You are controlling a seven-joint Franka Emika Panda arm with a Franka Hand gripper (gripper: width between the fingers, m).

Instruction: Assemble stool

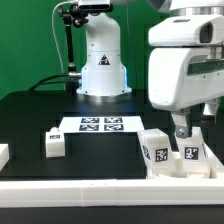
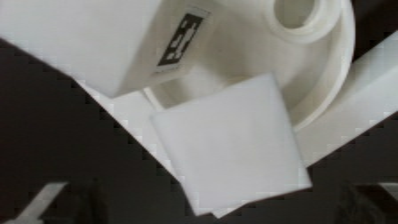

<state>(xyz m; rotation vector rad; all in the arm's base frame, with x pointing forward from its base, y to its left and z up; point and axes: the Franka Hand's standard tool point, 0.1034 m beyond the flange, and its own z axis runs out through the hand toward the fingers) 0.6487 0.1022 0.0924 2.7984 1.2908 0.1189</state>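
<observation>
- The gripper [image 1: 195, 128] hangs at the exterior view's right, low over a cluster of white stool parts. In the wrist view its fingers [image 2: 43, 203] show only as blurred dark shapes in two corners, spread wide and closed on nothing — released, then.
- Between those fingers in the wrist view lies a plain-faced leg [image 2: 231, 150], a flat white rectangle set at a tilt. Whether either finger touches it I cannot tell.
- Just behind that leg curves the seat [image 2: 317, 70], a thick round white disc with a hole in it. The plain-faced leg overlaps its rim.
- A tagged leg [image 2: 134, 50] stands on the seat, a black-and-white strip showing on one face.
- From the exterior view the same cluster reads as two tagged blocks [image 1: 156, 150], standing side by side right under the gripper near the table's front edge. One finger [image 1: 180, 128] comes down in front of the right one. Which block is which leg of the wrist view I cannot say.
- Well apart, towards the exterior view's left, a loose leg [image 1: 55, 143] sits alone on the dark table [image 1: 30, 120].
- Another white block [image 1: 3, 155] is cut by the frame's left edge — too little shows to name it.
- The marker board [image 1: 100, 124] lies flat mid-table, in front of the robot base [image 1: 102, 65].
- A long white rail [image 1: 90, 190] edges the table's near side.
</observation>
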